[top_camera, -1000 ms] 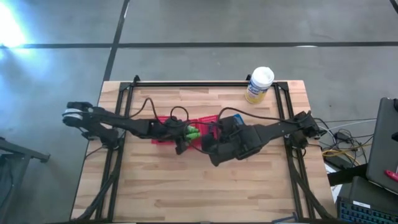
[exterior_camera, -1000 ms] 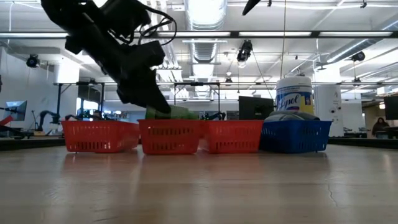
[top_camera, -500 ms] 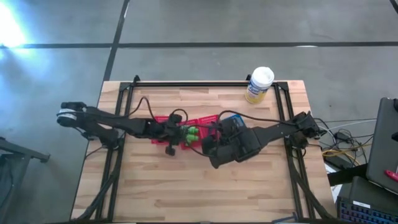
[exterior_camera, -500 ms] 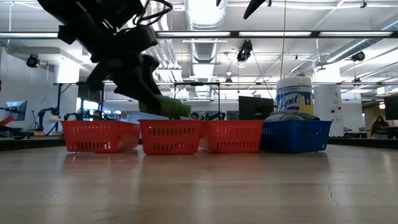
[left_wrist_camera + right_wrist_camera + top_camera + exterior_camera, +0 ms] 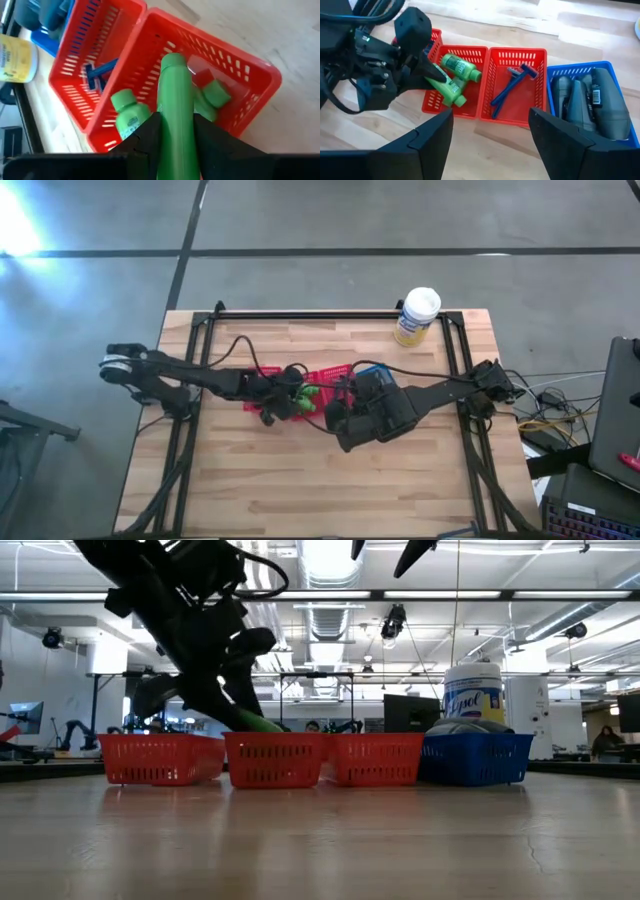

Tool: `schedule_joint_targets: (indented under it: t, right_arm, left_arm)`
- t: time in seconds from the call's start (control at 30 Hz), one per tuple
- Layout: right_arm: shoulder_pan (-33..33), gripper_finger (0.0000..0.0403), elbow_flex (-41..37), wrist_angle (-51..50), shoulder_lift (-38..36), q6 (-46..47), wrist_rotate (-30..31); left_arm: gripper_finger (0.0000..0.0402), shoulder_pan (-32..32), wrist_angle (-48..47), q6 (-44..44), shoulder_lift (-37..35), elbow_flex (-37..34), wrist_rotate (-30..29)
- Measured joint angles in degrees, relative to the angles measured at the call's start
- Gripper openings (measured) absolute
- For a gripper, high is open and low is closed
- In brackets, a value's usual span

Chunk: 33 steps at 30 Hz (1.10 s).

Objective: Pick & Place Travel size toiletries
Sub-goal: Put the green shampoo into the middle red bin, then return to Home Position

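My left gripper (image 5: pixel 285 402) is shut on a bright green tube (image 5: pixel 175 115) over the middle red basket (image 5: pixel 275 760). Inside that basket lie a green bottle (image 5: pixel 125 114) and another green piece (image 5: pixel 216 94). Two blue razors (image 5: pixel 512 86) lie in the red basket (image 5: pixel 517 85) beside it. Dark grey tubes (image 5: pixel 585 97) fill the blue basket (image 5: pixel 555 70). My right gripper (image 5: pixel 490 150) is open and hovers over the table on the baskets' near side, touching nothing. My left gripper pinches the green tube between its two fingers (image 5: pixel 150 132), on the tube's sides (image 5: pixel 175 135) back from its rounded free end (image 5: pixel 173 61). The tube runs out along the fingers. It slants down from the table's left, its free end (image 5: pixel 258 724) at the basket's rim.
A third red basket (image 5: pixel 160 760) stands left of the middle one. The white-lidded yellow canister (image 5: pixel 416 316) stands near the table's far edge, behind the blue basket (image 5: pixel 475 758). Bare wood lies on the near side of the baskets.
My left gripper has tipped the green tube from lying level above the basket's rim to slanting down, and its free end has sunk to the rim of the middle red basket. The gripper has stayed shut on the tube.
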Motion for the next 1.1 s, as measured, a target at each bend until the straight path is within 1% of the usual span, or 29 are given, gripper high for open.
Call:
schedule_joint_targets:
  t: [0.13, 0.23, 0.4, 0.57, 0.63, 0.7, 0.77, 0.83, 0.87, 1.0, 1.1]
  right_arm:
    - [0.0, 0.025, -0.6, 0.0, 0.0, -0.2, -0.2]
    - [0.0, 0.025, -1.3, 0.0, 0.0, -0.2, -0.5]
    - [0.0, 0.0263, -2.3, 0.2, 0.0, -0.2, -1.7]
    - [0.3, 0.0281, -2.7, 2.0, 0.0, -2.0, -2.1]
    - [0.5, 0.0288, -2.3, 2.7, 0.0, -3.2, -2.1]
    - [0.8, 0.0294, -1.7, 3.9, 0.0, -5.0, -2.0]
    - [1.1, 0.0301, -0.9, 5.2, 0.0, -7.3, -2.0]
    - [1.5, 0.0305, -0.5, 8.0, -0.1, -10.6, -2.3]
    - [1.5, 0.0307, -0.5, 10.2, -0.2, -12.7, -3.4]
    - [1.4, 0.0305, -0.7, 22.1, -0.5, -22.4, -11.9]
    - [0.6, 0.0294, -3.3, 34.5, -0.5, -28.9, -15.5]
  left_arm:
    - [0.0111, 0.0, 0.2, 0.0, -0.1, 0.2, -0.9]
    - [0.0131, 0.0, 0.1, -0.4, -0.2, 0.5, -1.3]
    - [0.0163, 0.0, 0.2, -1.0, -0.2, 0.7, -1.5]
    - [0.0186, -0.4, -0.4, -1.3, -1.4, 1.1, -7.6]
    - [0.0192, -1.0, -0.7, -3.0, -2.9, 1.5, -8.9]
    - [0.0195, -2.1, -0.9, -7.0, -5.5, 2.0, -8.2]
    - [0.0194, -3.2, -1.1, -12.6, -8.7, 2.6, -6.2]
    - [0.0192, -4.0, -2.9, -20.8, -12.1, 3.0, -4.3]
    - [0.0191, -4.1, -4.2, -25.7, -13.9, 3.1, -2.8]
    - [0.0184, -4.1, -10.6, -44.1, -20.6, 2.9, 7.8]
    - [0.018, -4.3, -15.0, -51.9, -24.6, 2.2, 15.1]
